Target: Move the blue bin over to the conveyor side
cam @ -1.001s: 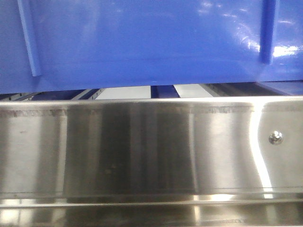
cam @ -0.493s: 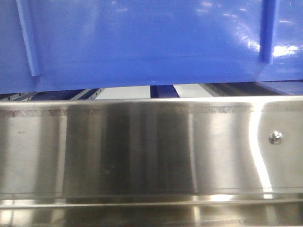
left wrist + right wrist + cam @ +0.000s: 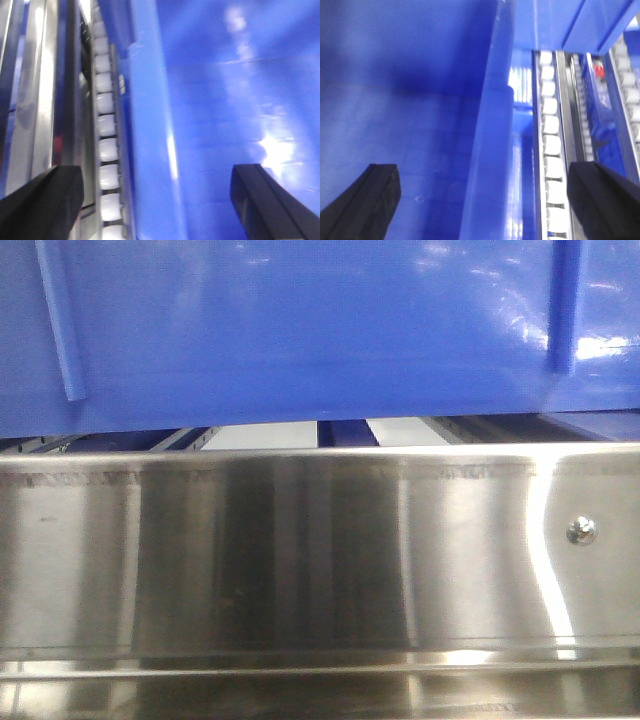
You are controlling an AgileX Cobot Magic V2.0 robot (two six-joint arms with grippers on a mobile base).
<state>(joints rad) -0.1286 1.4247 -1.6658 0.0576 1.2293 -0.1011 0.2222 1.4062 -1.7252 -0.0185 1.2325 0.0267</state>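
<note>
Logging left gripper [image 3: 155,205] from left wrist view: showing 2 black fingers [image 3: 42,202], 1 sitting at lower left corner of frame, 1 at lower right, jaws standing wide apart. Logging right gripper [image 3: 482,205] from right wrist view: showing 2 black fingers [image 3: 605,200] likewise, 1 at each lower corner, jaws gaping wide. Pointing away from lens in both cases.

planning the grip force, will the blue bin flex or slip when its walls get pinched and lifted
Probably fairly stiff: the blue bin has vertical ribs and a thick rim. Likely slippery, since its glossy walls show bright glare. What shows of its inside is empty, so it is perhaps light for its size, though bulky.
</note>
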